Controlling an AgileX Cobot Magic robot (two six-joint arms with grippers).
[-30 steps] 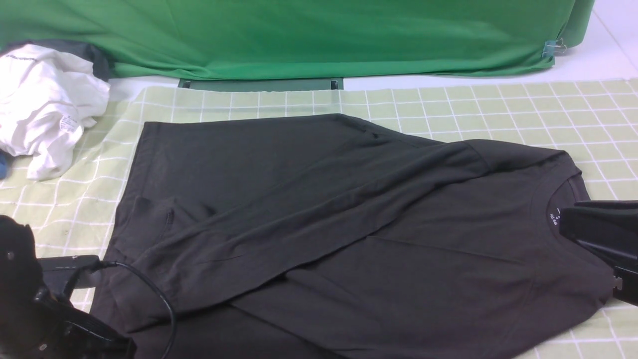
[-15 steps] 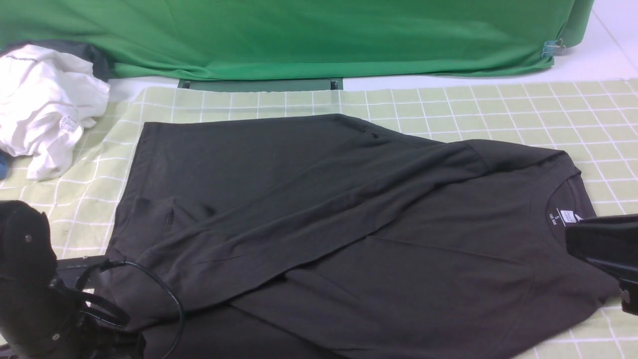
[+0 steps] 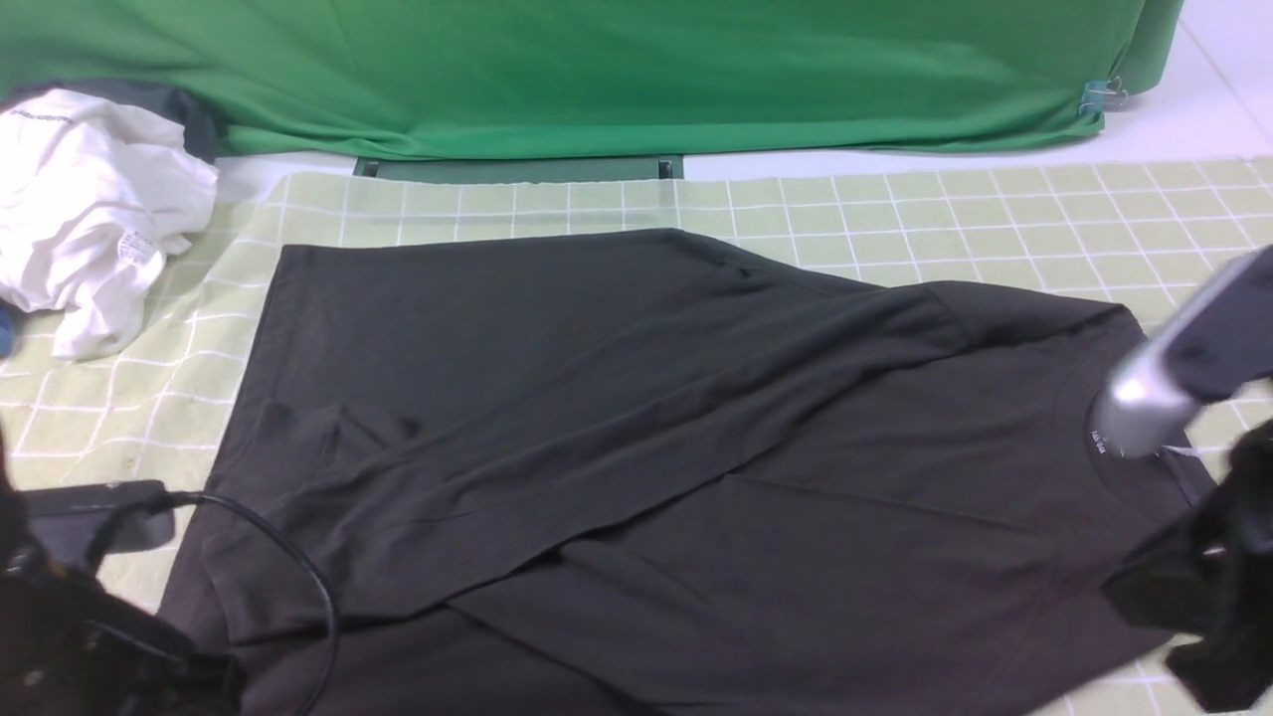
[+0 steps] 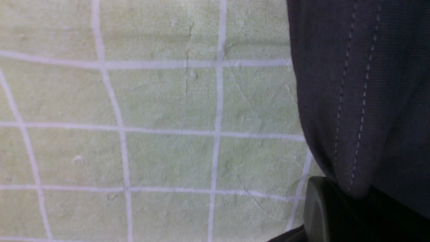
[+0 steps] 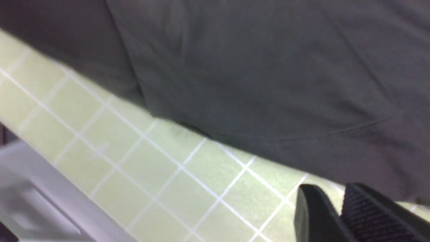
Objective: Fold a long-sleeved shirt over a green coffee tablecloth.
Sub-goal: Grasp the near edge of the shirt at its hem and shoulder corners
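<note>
Open tablecloth strip behind shirt, far R; crumpled white garment at far-L corner, green backdrop along back

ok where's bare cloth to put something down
Widest bare patch: the tablecloth far right, between the black shirt and the green backdrop. A narrower strip lies between the shirt and the white garment. Near corners are crowded by the left arm and right arm.
</note>
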